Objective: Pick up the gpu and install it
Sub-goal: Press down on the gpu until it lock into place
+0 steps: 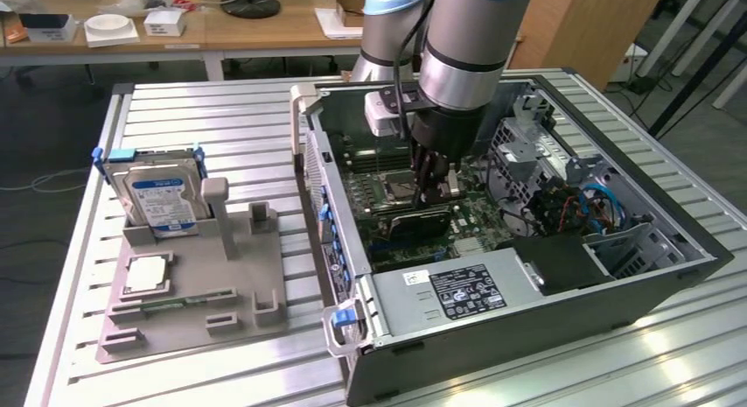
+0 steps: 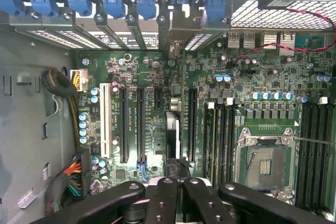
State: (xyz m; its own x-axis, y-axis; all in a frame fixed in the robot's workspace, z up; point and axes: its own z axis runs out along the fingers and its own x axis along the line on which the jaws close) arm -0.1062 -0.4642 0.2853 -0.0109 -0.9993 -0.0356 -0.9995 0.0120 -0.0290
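The gpu, a thin dark rectangular card with a greenish board edge, stands on edge inside the open black computer case, low over the green motherboard. In the wrist view the gpu shows edge-on. Its long axis runs parallel to the long black expansion slots on either side, and one end points at the row of blue latches on the case's rear wall.

The black two-fingered claw hangs straight above the card, so the card lies directly below the fingertips. Seen from the wrist, the claw has its fingers pressed together at the card's upper edge. I cannot tell whether that edge is caught between them or only touched.

I judge the card to be lined up along the slot direction. The case stands on the ribbed aluminium bench.
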